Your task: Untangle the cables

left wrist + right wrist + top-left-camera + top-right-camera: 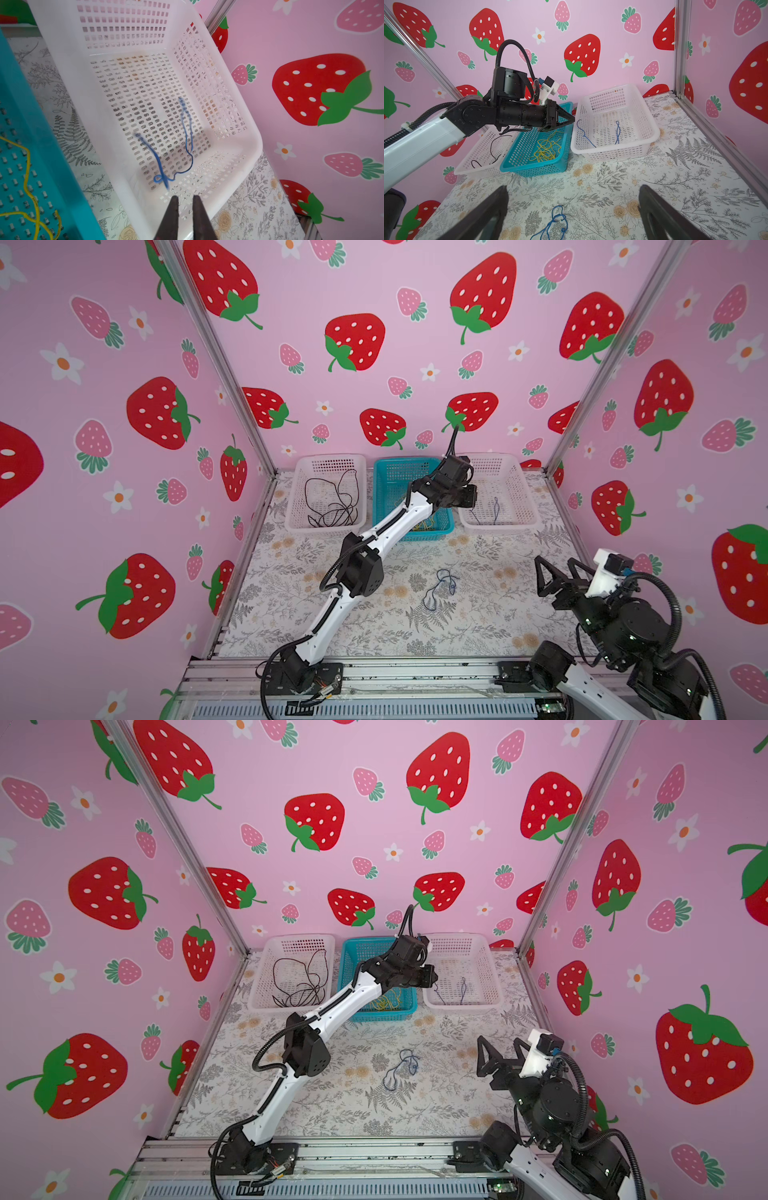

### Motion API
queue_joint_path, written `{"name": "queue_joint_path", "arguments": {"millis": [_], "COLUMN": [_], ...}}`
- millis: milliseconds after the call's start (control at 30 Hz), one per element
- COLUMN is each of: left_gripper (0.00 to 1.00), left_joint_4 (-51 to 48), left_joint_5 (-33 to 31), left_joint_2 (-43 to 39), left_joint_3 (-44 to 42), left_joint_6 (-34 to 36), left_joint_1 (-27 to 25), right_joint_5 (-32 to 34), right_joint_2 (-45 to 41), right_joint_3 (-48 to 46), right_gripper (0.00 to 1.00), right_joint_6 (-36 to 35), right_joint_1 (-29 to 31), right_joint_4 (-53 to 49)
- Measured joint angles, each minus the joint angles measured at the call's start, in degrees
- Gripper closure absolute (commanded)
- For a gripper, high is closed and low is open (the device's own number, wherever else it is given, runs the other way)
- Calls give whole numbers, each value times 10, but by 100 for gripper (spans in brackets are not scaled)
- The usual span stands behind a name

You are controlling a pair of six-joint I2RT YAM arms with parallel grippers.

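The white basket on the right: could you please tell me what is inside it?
Only blue cable, looped loosely on the basket's perforated floor. In both top views the left arm covers its left rim, but the left wrist view shows the whole floor; nothing else lies there.

A robot test booth: strawberry-print walls (374, 281), aluminium frame (218, 356).

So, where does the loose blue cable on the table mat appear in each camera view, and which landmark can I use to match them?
In a top view: the loose blue cable lies on the mat, in front of the teal basket.
In a top view: same spot.
Left wrist: absent; another blue cable lies in the white basket.
Right wrist: on the mat, framed by the open right tool.
Landmark: that white basket, in all views.
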Motion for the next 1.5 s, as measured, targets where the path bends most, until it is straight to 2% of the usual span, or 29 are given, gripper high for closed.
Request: {"name": "queue_joint_path", "arguments": {"millis": [233,400,600,867,933,1167,1400,1500], "left_gripper": [50,37,26,12,2,1,1,1], "left_joint_4": [7,0,11,54,52,43,10,0], "left_joint_5": [3,-17,-75,-162,-187,-273,-357,-393], "left_joint_2": [-20,-104,-306,-543,-587,-762,-908,-958], "left_joint_3": [5,-31,-201,-474,-530,-710,-844,-899], "left_joint_6": [12,60,130,161,159,144,141,139], "left_joint_1": [0,0,0,0,0,0,0,0], "right_joint_5": [-21,-49,-108,-213,-234,-284,-294,-295], "right_joint_2": [37,106,192,263,288,386,486,523], "right_joint_3": [2,7,-1,-103,-123,-160,-165,-166], "right_gripper": [1,1,1,2,4,17,33,36], "right_joint_6": [-1,1,17,48,55,65,68,70], "right_joint_1": [0,0,0,0,0,3,11,14], "right_joint_4": [0,0,21,119,144,228,294,316]}}
